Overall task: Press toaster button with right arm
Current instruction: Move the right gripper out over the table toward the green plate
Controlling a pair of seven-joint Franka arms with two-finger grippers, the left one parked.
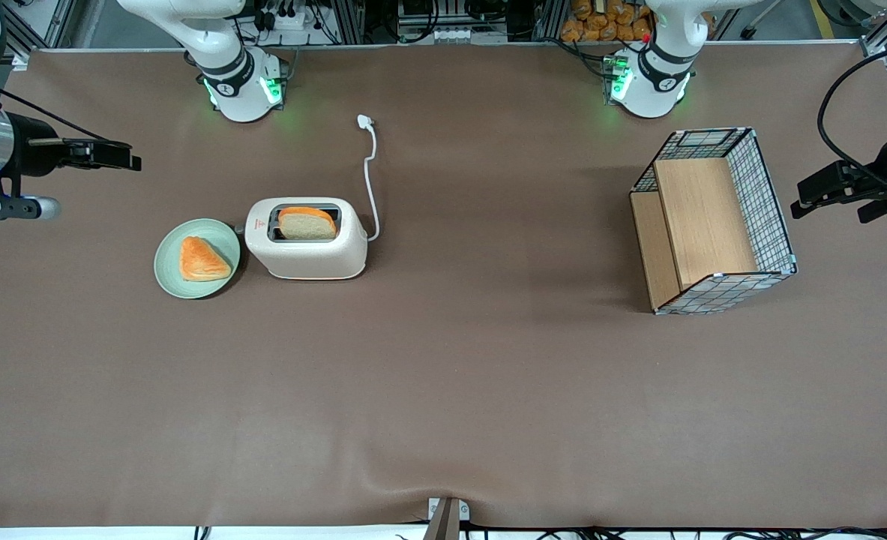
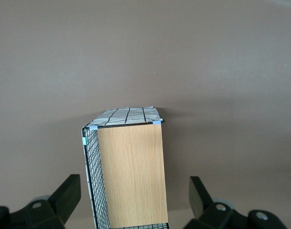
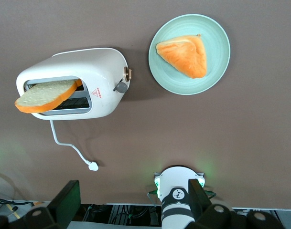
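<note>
Approach not begun: claw (image 1: 124,159) hangs released, holding nothing, high at the working arm's end of the counter (image 1: 443,390), well apart from the toaster (image 1: 308,244). Toaster button (image 3: 120,87) sticks out of the end facing the green plate (image 1: 166,274). Next move: descend into that gap, then press down.

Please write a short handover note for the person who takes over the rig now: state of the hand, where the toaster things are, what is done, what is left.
Right arm's hand: empty, held above the table at the working arm's end, well away from the toaster; it is open.
Toaster: upright on the table, a bread slice standing high in its slot, power cord lying unplugged.
Toaster button: on the narrow end that faces the green plate, which holds a pastry.
Done: nothing yet; the button is untouched.
Left: bring the hand to that end and press the button down.
</note>
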